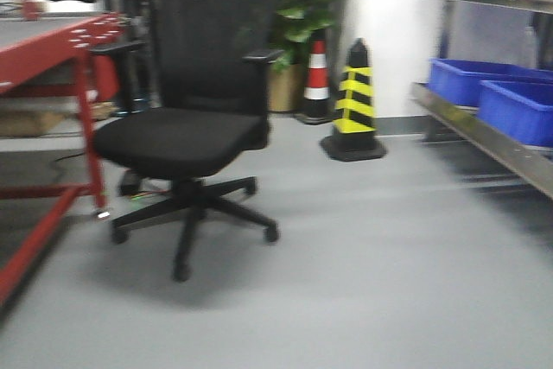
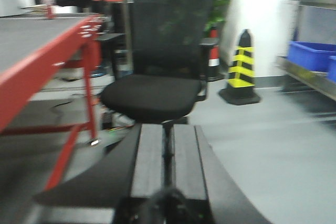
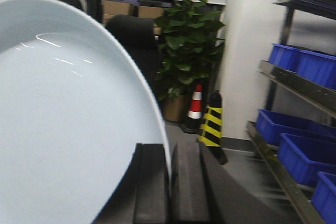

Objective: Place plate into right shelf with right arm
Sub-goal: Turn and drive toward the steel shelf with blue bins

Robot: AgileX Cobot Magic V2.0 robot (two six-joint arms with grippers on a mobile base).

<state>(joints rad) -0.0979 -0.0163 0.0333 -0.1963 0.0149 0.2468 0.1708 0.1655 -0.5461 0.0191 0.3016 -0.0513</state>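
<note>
The plate [image 3: 68,129] was in the air, carried by the right hand [image 3: 170,151]. In the right wrist view it filled the left half of the picture, and its thin rim passed between the two dark fingers [image 3: 152,182], which were closed on it. Only the edge was held, and the rest of the plate stood out to the left of the grip.

The left hand [image 2: 167,129] had its fingers almost together, with only a narrow slit and nothing between them.

The right shelf [image 3: 294,80] stood on the right side of the scene, well apart from the plate. Blue bins [image 3: 307,153] sat on its levels. An office chair [image 1: 181,136] stood in the middle of the floor [image 1: 389,283]. A yellow and black traffic cone [image 1: 354,105] and a potted plant [image 3: 189,40] were farther back, and a red bench [image 1: 52,49] was at the left.

The plate looked stiff and glossy, probably ceramic, so I judge it fragile and somewhat slippery. With a grip on the rim alone, its weight hangs to one side and it could turn or slide in the fingers. It should be put down slowly on a free part of a shelf level, without knocking the steel beams or the bins.
</note>
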